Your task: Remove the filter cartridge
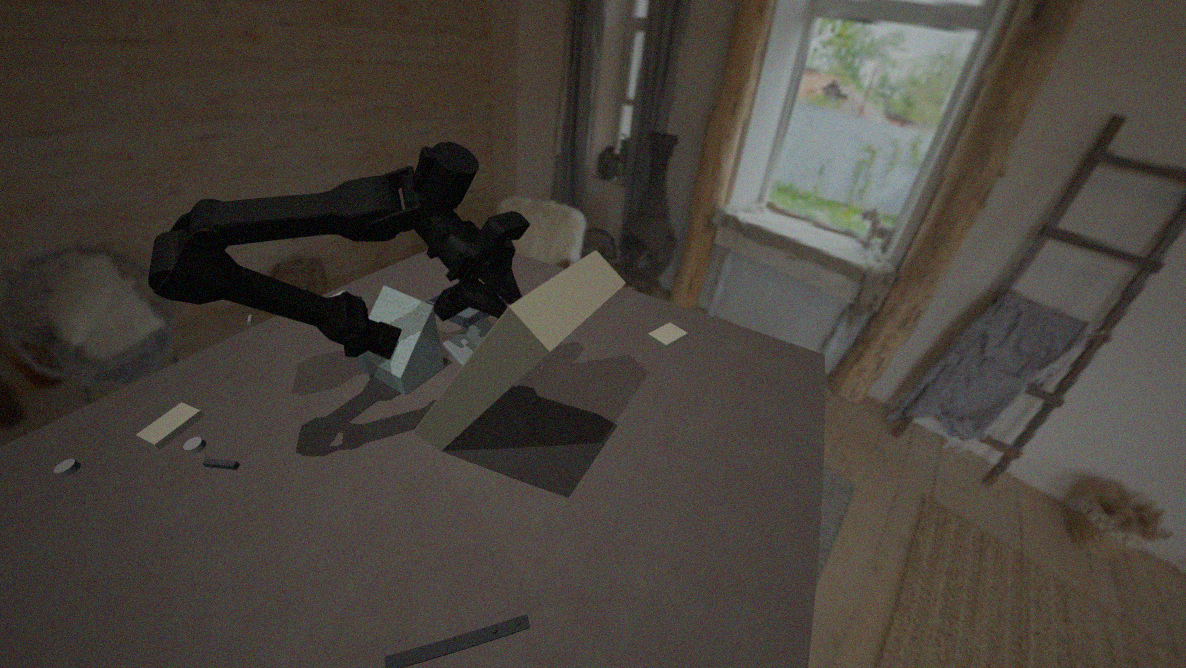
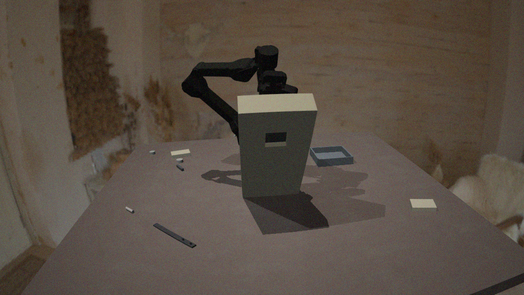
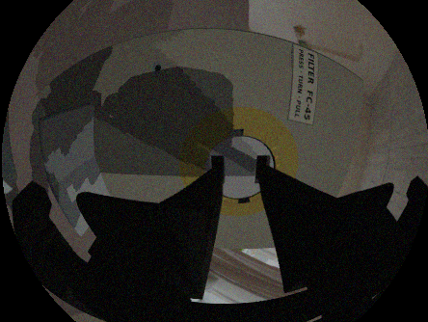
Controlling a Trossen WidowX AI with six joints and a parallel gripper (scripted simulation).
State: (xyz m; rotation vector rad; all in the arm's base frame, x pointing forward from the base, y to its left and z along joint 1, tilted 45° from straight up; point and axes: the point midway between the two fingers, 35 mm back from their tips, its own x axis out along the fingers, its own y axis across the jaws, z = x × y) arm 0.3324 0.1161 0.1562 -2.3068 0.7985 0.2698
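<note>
The round pale cartridge sits in the leaning service panel, inside a yellow ring. Dark notches show above and below it. A small dark mark beside the right fingertip may be one slot; I cannot make out the other. My gripper is partly open, nothing gripped, with both fingertips in front of the cartridge face. Whether they touch it I cannot tell. The panel hides the fingertips in the top and exterior views. The blue-grey tray stands beside the panel.
A pale green wedge-shaped block stands by the arm's base. A cream block and another cream block lie on either side. A dark flat bar lies in front of the panel.
</note>
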